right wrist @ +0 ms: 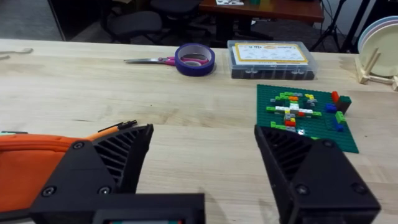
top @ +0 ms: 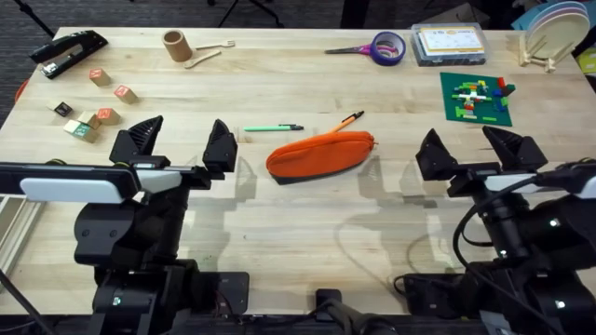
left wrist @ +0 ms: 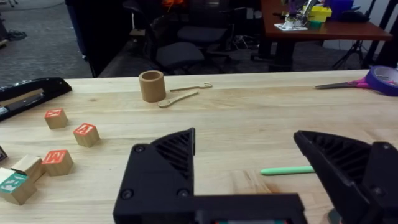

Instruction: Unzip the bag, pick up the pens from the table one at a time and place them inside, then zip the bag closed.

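Two pens lie untouched on the desk (top: 307, 228): the green pen (top: 272, 127) at eleven o'clock from the bag (top: 320, 154), the orange pen (top: 347, 120) at one o'clock, touching its top edge. Left gripper (top: 177, 140) and right gripper (top: 477, 146) hover spread and empty on either side. Unzipping looks not yet begun; next, one gripper must pin the bag while the other finds the zipper pull.

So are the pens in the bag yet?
No, both out. The green pen lies on the table left of the bag; the orange pen lies at its far edge.
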